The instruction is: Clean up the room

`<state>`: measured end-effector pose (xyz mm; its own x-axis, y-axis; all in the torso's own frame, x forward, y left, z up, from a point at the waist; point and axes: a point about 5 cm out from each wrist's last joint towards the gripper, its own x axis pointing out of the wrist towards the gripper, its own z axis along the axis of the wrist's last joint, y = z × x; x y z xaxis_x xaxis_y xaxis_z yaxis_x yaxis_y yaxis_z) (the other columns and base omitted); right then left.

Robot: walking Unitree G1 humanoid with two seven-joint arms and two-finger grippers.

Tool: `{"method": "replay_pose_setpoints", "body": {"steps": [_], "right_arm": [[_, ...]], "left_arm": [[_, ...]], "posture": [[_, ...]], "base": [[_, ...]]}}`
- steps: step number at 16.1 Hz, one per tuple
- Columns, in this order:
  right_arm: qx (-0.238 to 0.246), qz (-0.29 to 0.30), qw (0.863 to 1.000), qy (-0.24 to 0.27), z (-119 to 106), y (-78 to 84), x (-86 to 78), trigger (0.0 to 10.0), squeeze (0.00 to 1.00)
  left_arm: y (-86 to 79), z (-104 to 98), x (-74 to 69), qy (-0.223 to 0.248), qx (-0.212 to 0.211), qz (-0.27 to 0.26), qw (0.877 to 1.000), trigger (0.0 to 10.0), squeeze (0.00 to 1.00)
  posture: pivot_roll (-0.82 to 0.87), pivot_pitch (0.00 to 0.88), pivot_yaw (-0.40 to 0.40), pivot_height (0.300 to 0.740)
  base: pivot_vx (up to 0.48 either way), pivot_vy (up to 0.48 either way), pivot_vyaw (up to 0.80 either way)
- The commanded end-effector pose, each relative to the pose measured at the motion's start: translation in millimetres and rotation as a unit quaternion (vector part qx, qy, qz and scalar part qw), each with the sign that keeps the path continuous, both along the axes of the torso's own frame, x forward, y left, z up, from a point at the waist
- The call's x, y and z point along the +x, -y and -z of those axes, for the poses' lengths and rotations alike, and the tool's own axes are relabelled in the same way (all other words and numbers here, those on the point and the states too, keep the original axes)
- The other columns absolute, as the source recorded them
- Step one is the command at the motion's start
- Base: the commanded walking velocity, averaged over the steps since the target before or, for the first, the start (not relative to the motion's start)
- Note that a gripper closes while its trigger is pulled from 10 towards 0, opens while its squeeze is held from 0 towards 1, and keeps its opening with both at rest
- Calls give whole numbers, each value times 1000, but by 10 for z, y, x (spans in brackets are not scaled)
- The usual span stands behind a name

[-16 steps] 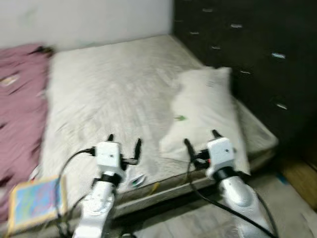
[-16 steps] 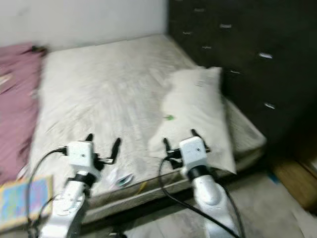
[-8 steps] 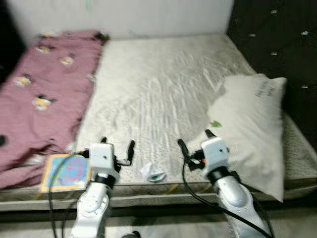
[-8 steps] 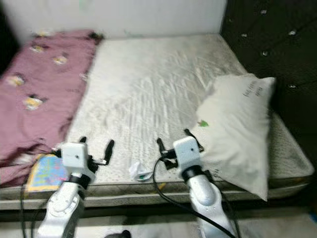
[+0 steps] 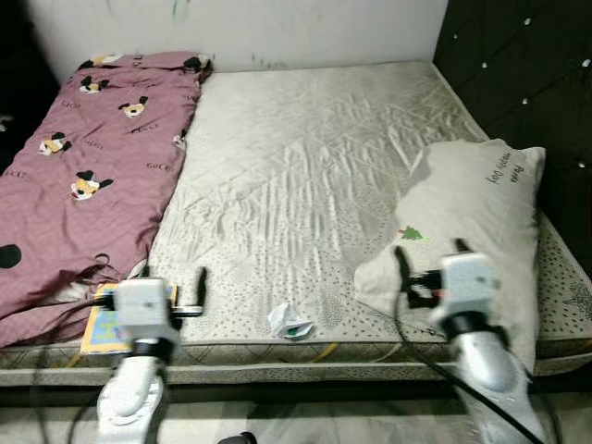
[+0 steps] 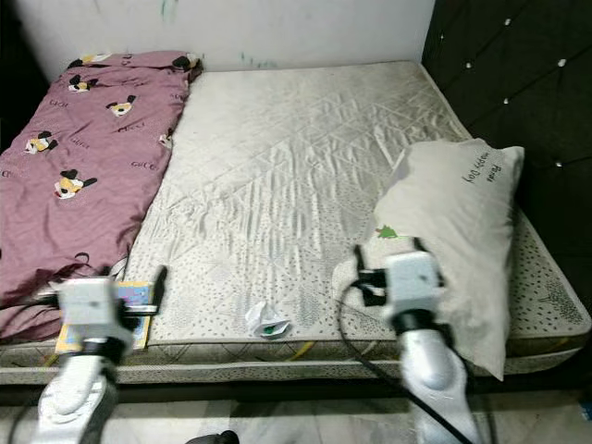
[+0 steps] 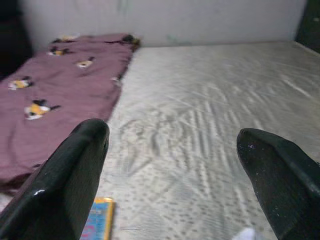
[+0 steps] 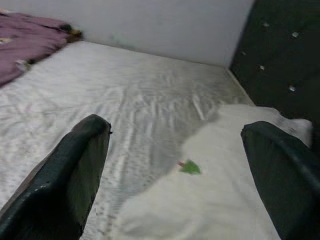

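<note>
Two grippers: I have both raised over the near edge of the bed, neither holding anything, which I read as a ready stance while I pick a first target.
Left gripper (image 5: 176, 291): fingers apart with nothing between them, hovering over the near left corner of the mattress (image 5: 305, 176), just beside the colourful booklet (image 5: 104, 328).
Right gripper (image 5: 427, 268): fingers spread wide and empty, hanging over the near end of the white pillow (image 5: 472, 222), lined up to take the pillow if I choose it.
Crumpled paper (image 5: 290, 320): a small white wad with a green mark, lying on the mattress close to the near edge, between the two grippers; I judge it the plainest piece of rubbish here.
Booklet: flat at the near left edge, beside the maroon blanket (image 5: 83, 176), probably left there rather than put away.
Blanket: spread loosely down the left side, rumpled at its near end, printed with cartoon figures.
Pillow: lying askew along the right side, by the dark tufted panel (image 5: 518, 74), one end hanging past the mattress edge.
Next move, as I judge it: lower one gripper onto the wad.
</note>
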<state>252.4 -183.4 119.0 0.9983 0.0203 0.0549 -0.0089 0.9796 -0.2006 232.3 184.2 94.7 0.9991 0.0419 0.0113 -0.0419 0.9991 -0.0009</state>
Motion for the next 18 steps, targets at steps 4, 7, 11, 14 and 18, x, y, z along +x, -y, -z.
{"method": "replay_pose_setpoints", "body": {"steps": [4,7,11,14,18], "right_arm": [[36,38,998,-18,60,107,-46,10000,0],[49,22,999,-5,41,-49,93,10000,0],[45,-35,998,-6,61,-313,254,10000,0],[24,-96,995,-12,76,-449,352,10000,0],[10,-161,987,-18,46,-607,515,10000,0]], "left_arm": [[-24,89,-112,-24,-7,-12,1000,10000,0],[151,79,12,-20,-9,28,999,10000,0],[121,35,163,-10,-5,32,999,10000,0],[112,46,141,-2,-13,-1,1000,10000,0],[81,131,-28,-1,-30,-61,998,10000,0]], "posture": [[30,93,61,740],[43,58,93,740],[48,32,92,740],[87,24,13,740],[136,38,-106,740]], "base": [[0,0,0],[0,0,0],[0,0,0],[0,0,0],[0,0,0]]}}
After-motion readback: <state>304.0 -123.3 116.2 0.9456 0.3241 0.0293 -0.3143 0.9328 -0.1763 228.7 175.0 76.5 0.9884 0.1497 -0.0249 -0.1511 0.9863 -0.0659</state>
